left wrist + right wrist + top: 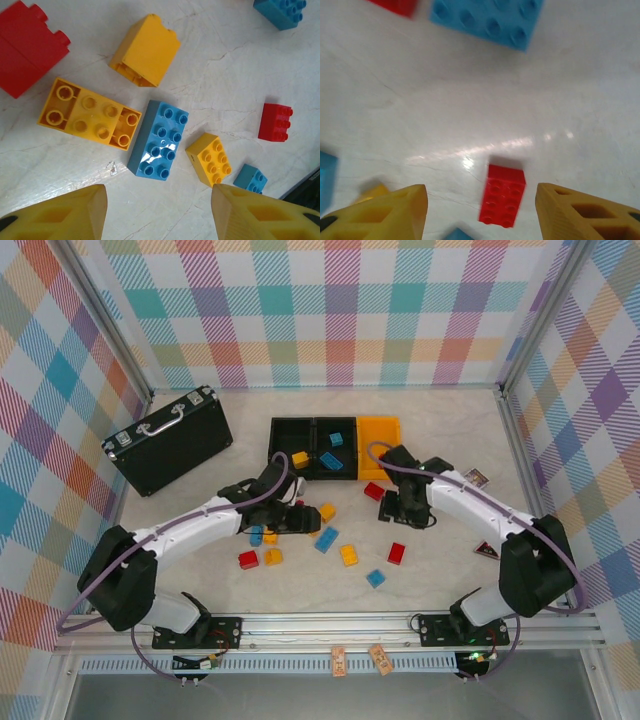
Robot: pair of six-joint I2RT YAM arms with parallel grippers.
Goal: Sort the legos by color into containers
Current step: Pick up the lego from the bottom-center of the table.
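Hovering low over the loose legos (349,555), you have both tools ready. Your right gripper (481,202) stands parted and empty, with a red brick (502,195) lying flat under the gap, on the near side of the bins (314,420). Your left gripper (157,212) is parted too, holding nothing, above a blue brick (158,139), also on the near side of the bins. These look light, hard and slick; pinch across the smooth long walls, not the studs, or one may squirt loose. A few bricks sit inside the bins.
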